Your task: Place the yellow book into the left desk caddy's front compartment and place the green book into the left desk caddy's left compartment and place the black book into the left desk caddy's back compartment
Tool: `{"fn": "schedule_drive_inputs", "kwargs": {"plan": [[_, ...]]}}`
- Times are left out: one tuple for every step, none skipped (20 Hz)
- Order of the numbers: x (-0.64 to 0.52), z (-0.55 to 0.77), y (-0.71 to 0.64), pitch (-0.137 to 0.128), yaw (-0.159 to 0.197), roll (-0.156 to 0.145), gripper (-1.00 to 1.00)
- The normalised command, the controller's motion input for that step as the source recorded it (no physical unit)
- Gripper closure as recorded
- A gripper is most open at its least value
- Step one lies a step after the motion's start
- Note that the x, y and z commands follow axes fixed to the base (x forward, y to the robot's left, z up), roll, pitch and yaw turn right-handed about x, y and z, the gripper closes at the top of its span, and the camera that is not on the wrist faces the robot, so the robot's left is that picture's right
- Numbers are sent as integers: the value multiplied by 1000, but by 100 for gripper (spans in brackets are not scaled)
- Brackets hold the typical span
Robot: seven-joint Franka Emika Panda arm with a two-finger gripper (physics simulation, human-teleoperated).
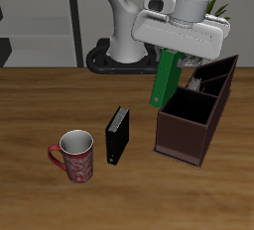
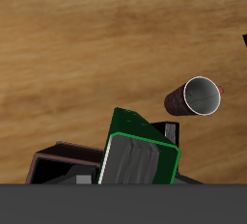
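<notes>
No brand, label or readable writing shows on anything; the mug [image 1: 75, 156] carries only a red and pale pattern too blurred to read. The gripper [image 1: 171, 54] hangs above the table with the green book [image 1: 165, 79] clamped in it: the book's upper end goes up into the gripper's body and the rest hangs straight down from it, nearly upright with a slight tilt. The fingers themselves show only in part, so their exact spread cannot be told beyond being closed onto the book's thin width. In the wrist view the green book [image 2: 138, 151] fills the space right before the camera, its green rim framing a grey face. The book's lower end hangs at the caddy's [image 1: 189, 137] 10 o'clock corner, above its rim; whether it touches the rim cannot be told. The caddy, dark maroon-brown, stands at 3 o'clock on the table, its large square section nearer the table's front edge and its smaller partitioned sections farther back; in the wrist view the caddy [image 2: 58, 160] shows just beside the book. The black book [image 1: 117, 135] stands upright near the table's middle, between mug and caddy, touching neither, at 7 o'clock from the gripper. The mug stands at 8 o'clock on the table, well apart from the gripper, and the mug [image 2: 197, 97] shows its open mouth in the wrist view. The yellow book cannot be made out with any certainty.
</notes>
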Motion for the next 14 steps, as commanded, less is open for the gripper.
{"fn": "schedule_drive_inputs", "kwargs": {"plan": [[-1071, 342, 78, -81, -17, 13, 100], [135, 37, 78, 0, 0, 0, 100], [-1413, 253, 186, -62, -137, 103, 100], [-375, 76, 214, -36, 11, 23, 100], [-331, 39, 124, -33, 10, 42, 100], [-633, 162, 321, -74, 5, 45, 100], [-819, 166, 384, 8, -15, 122, 100], [-228, 100, 177, -40, -2, 26, 100], [-520, 157, 264, -68, 21, 26, 100], [-810, 132, 481, -77, 94, 142, 100], [-364, 53, 230, -7, -11, 51, 100], [-306, 45, 228, -30, 30, 19, 100], [-662, 61, 290, -70, 36, 57, 100], [-842, -143, 406, 102, 19, 60, 100]]}}
